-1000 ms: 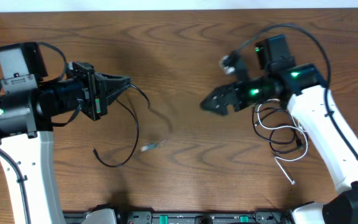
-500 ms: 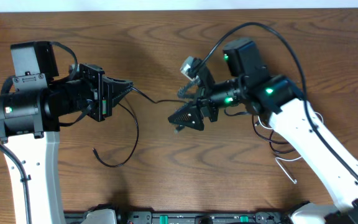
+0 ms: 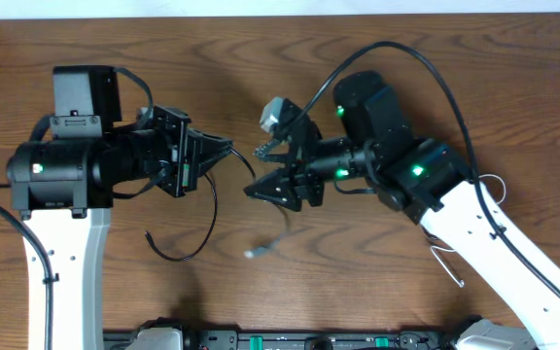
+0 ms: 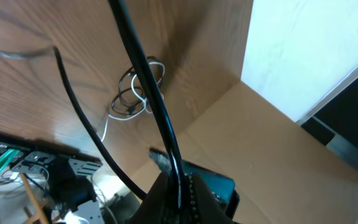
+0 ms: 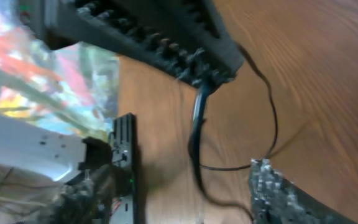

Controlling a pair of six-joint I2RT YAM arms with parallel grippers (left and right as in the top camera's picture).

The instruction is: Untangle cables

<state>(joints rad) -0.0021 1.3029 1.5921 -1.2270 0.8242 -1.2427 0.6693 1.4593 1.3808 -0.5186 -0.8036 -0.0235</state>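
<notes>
Thin black cable (image 4: pixel 153 93): clamped in left gripper (image 3: pixel 224 153), strung between right gripper's (image 3: pixel 261 187) parted jaws; advise closing first, then separating slowly.

The right end effector (image 3: pixel 259 187) has swung from right of centre to mid-frame and is now just beside the left end effector (image 3: pixel 224 151), which has itself shifted rightward and slightly down. The black cable (image 3: pixel 213 209) has moved: its plug end (image 3: pixel 252 253), earlier dangling from the left end effector, now shows blurred, lower and further right, below the right end effector.
</notes>
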